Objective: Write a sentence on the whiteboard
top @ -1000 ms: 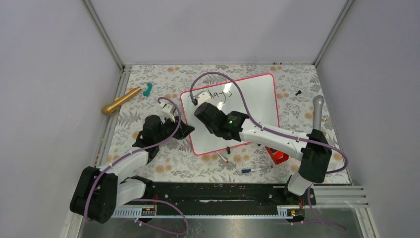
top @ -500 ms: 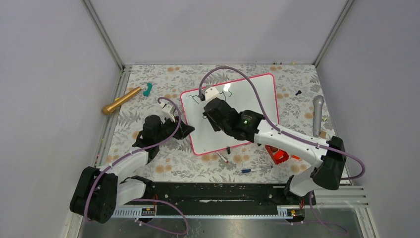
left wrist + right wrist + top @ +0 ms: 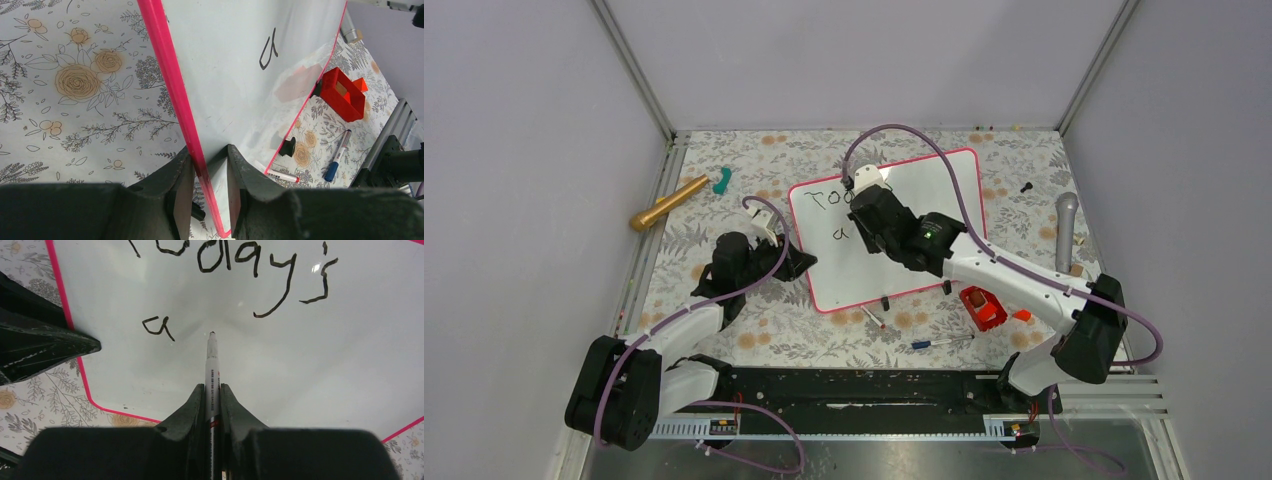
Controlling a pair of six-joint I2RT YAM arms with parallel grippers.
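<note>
Two words now show: the right claw [image 3: 212,388], clamped on the marker [image 3: 212,365], has shifted toward 1 o'clock, uncovering the sentence [image 3: 235,270] on the whiteboard [image 3: 849,275], mid-surface. The left claw [image 3: 205,156] pinches its frame. "Gift" remains, I judge.

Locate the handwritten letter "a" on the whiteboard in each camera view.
Top external: the "a" sits near the picture's centre, on the whiteboard.
Left wrist: "a" upper right of centre.
Right wrist: "a" left of the marker tip.
Shared landmark: the whiteboard's pink frame.
</note>
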